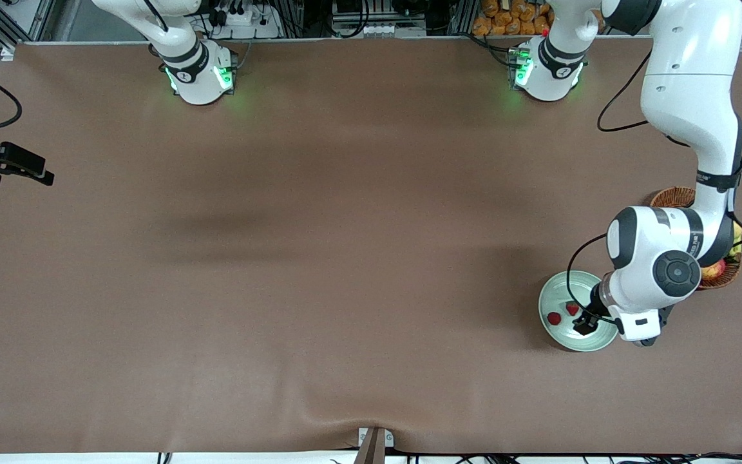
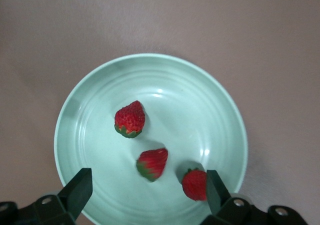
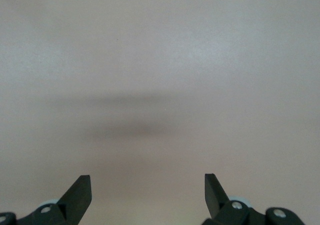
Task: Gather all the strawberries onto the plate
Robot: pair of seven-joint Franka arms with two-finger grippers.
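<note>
strawberries [image 2: 130, 119], three of them, are seen lying inside the plate [image 2: 150, 70], all red with a seeded, bumpy skin and small green leafy caps. one berry [image 2: 152, 163] is blurred near the plate's middle, another [image 2: 195, 184] is just beside a fingertip [image 2: 215, 190]. the plate is round, shallow, glossy pale mint with faint concentric ridges, set on the matte brown table cover [image 1: 319, 258] toward the left arm's end, just beside a brown wicker basket [image 1: 674, 195] (mostly hidden by the arm). left gripper [image 2: 147, 187] is held over the plate, fingers spread wide, nothing gripped. right gripper [image 3: 147, 187] is seen over bare cover, fingers wide apart, nothing held; that arm waits.
</note>
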